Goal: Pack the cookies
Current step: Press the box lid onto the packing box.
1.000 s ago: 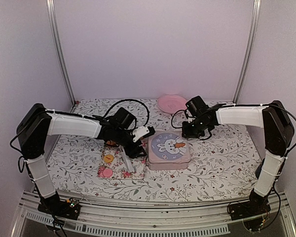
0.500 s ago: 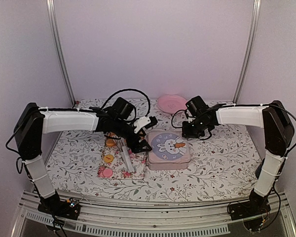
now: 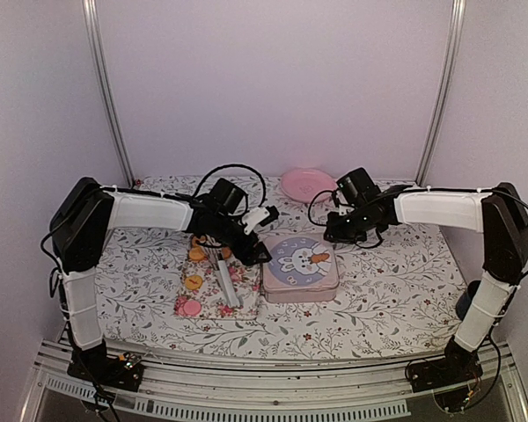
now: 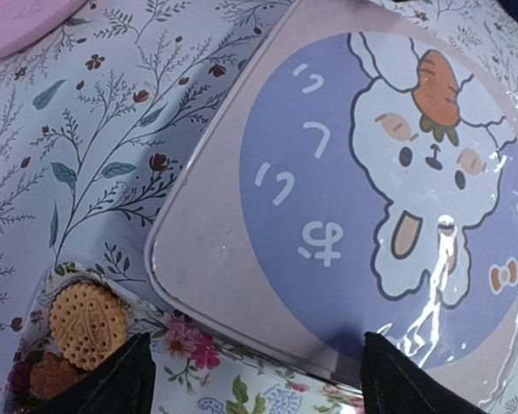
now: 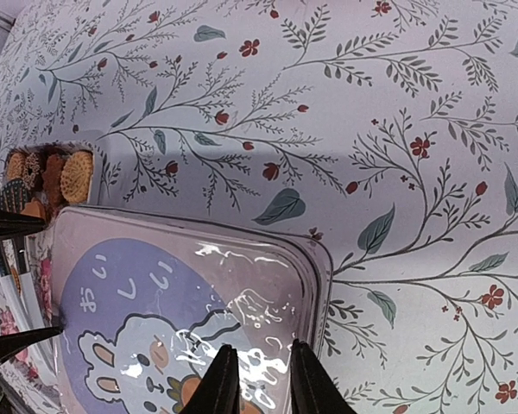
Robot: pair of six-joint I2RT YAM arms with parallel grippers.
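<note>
The cookies lie in a floral tray (image 3: 220, 303) left of a closed pink tin (image 3: 301, 266) with a rabbit lid: orange ones (image 3: 194, 282), a pink one (image 3: 187, 307) and more at the far end (image 3: 196, 253). In the left wrist view a golden cookie (image 4: 88, 323) and a brown one (image 4: 47, 379) lie beside the tin (image 4: 207, 259). My left gripper (image 3: 253, 246) is wide open and empty, its fingers (image 4: 112, 384) straddling the tin's left edge. My right gripper (image 3: 336, 232) hovers over the tin's far right corner (image 5: 315, 259), jaws a narrow gap apart, holding nothing.
A pink plate (image 3: 305, 183) sits at the back of the floral tablecloth (image 3: 387, 290), behind the tin. In the right wrist view several cookies (image 5: 76, 175) show past the tin's left side. Metal posts (image 3: 106, 88) flank the back wall.
My left arm has swung back and right, bringing its gripper from over the floral tray up to the tin's left edge. The right gripper has barely shifted.
</note>
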